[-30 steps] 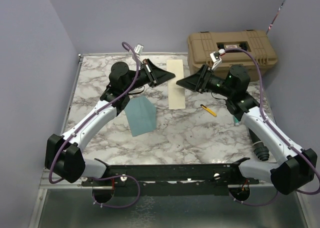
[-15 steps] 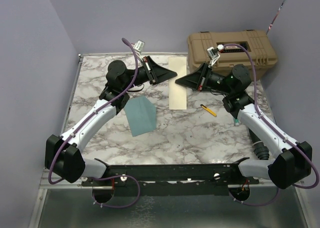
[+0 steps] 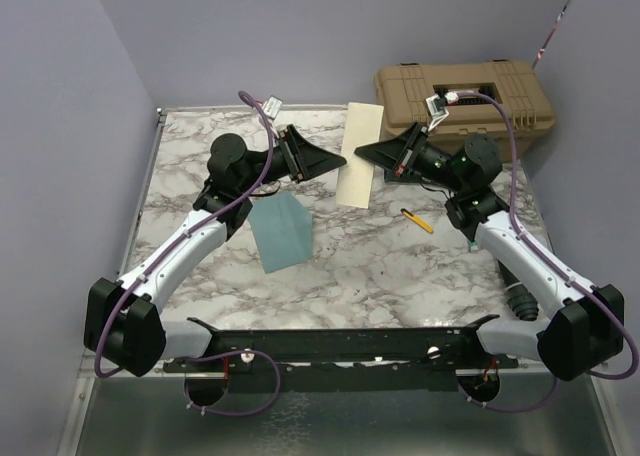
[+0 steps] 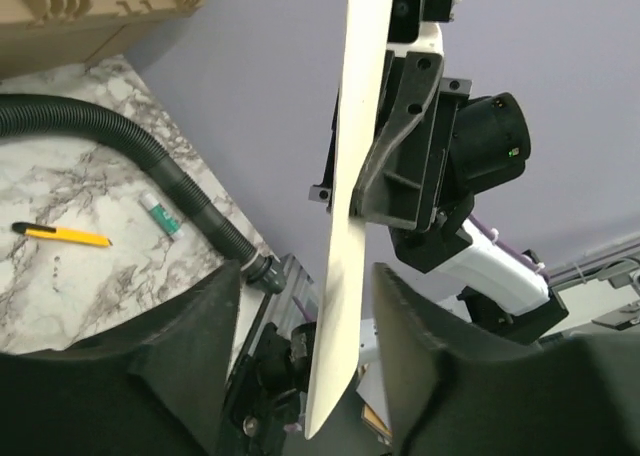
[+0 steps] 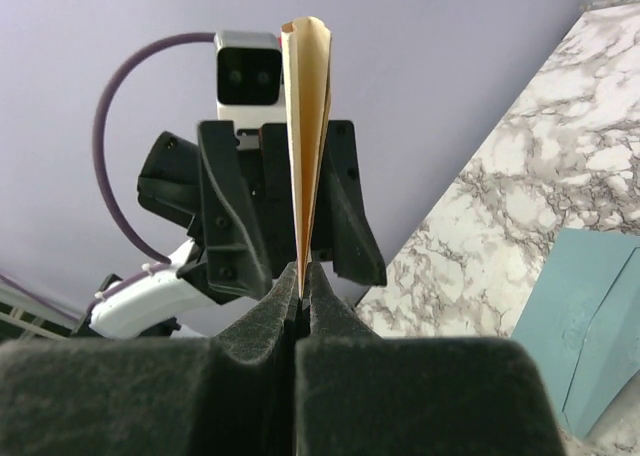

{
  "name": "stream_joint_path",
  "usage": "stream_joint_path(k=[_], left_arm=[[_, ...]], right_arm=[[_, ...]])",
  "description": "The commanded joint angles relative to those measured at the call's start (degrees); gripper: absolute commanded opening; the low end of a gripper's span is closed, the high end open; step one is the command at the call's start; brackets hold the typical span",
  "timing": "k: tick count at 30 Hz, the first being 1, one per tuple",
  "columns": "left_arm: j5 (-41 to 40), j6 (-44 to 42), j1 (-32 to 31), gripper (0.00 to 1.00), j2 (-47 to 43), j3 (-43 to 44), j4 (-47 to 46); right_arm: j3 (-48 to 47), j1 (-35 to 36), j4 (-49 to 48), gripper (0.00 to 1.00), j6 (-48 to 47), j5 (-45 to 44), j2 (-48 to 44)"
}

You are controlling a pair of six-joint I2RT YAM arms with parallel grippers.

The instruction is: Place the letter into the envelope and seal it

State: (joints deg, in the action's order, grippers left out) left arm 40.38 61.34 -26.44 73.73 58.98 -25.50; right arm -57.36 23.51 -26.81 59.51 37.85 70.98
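Observation:
The letter [image 3: 353, 184], a folded cream sheet, is held up off the marble table between both arms. My right gripper [image 3: 360, 152] is shut on its edge; in the right wrist view the fingers [image 5: 302, 281] pinch the sheet [image 5: 306, 126], which stands edge-on. My left gripper [image 3: 341, 160] faces it from the left and stands open. In the left wrist view the letter [image 4: 352, 176] hangs between the spread fingers [image 4: 225, 306] without touching them. The teal envelope [image 3: 283, 232] lies flat on the table in front of the left arm, also seen at the lower right of the right wrist view as the envelope [image 5: 585, 316].
A tan hard case [image 3: 465, 96] stands at the back right corner. A yellow pen [image 3: 417, 220] lies on the marble right of the letter. A black ribbed hose [image 4: 150, 166] and a small green-capped stick [image 4: 160, 214] lie on the table near its right edge.
The right gripper has closed on the letter and the left gripper has opened off it. The sheet has tipped up toward the back of the table.

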Motion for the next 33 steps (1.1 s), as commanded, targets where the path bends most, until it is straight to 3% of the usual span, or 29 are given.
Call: stream_joint_path(k=[1, 5, 10, 12, 15, 18, 21, 24, 25, 26, 29, 31, 33], left_arm=[[5.37, -0.59, 0.16, 0.51, -0.94, -2.69, -2.62], [9.93, 2.17, -0.38, 0.41, 0.01, -3.90, -5.89], [10.39, 3.87, -0.63, 0.10, 1.65, -4.74, -7.58], [9.82, 3.76, -0.63, 0.00, 1.59, -4.82, -7.81], [8.18, 3.39, -0.59, 0.00, 1.59, -5.08, -7.81], [6.40, 3.77, -0.55, 0.00, 1.50, -5.26, -7.81], [5.31, 4.04, -0.56, 0.00, 1.41, -5.66, -7.82], [5.03, 4.12, -0.51, 0.00, 1.54, -6.12, -7.79], [4.92, 4.06, -0.40, 0.00, 1.58, -6.38, -7.40], [4.77, 3.93, -0.24, 0.06, 1.54, -6.68, -6.93], [1.87, -0.04, 1.09, 0.49, 0.85, -7.23, -0.69], [-3.37, -4.96, 2.76, 0.68, -0.03, -6.42, 12.16], [-7.38, -8.90, 5.20, 0.78, -0.46, -6.44, 23.05]], right_arm=[[2.05, -0.13, -6.60, 0.01, 3.40, -2.85, 1.83], [2.57, -0.13, -11.20, 0.01, 5.98, -1.33, 3.62], [2.15, -0.18, -11.52, 0.01, 6.45, -0.76, 4.41], [2.36, -0.13, -11.53, 0.13, 6.66, -0.74, 4.43], [3.29, -0.13, -12.44, 0.30, 7.64, -0.67, 4.59], [5.04, -0.13, -15.24, 0.31, 9.59, -0.78, 4.61], [5.47, -0.13, -15.48, 0.22, 9.88, -0.37, 5.07], [5.28, -0.13, -15.19, 0.02, 9.57, -0.47, 5.68], [4.94, -0.16, -14.71, 0.01, 9.08, -0.53, 5.88], [4.53, -0.13, -13.49, 0.01, 8.26, -0.69, 6.11], [3.25, -0.13, -7.89, 0.01, 4.10, -2.02, 6.72], [2.64, -0.17, -3.33, 0.01, -0.14, -3.33, 7.52], [2.47, -0.13, 0.82, 0.01, -4.35, -4.84, 8.70]])
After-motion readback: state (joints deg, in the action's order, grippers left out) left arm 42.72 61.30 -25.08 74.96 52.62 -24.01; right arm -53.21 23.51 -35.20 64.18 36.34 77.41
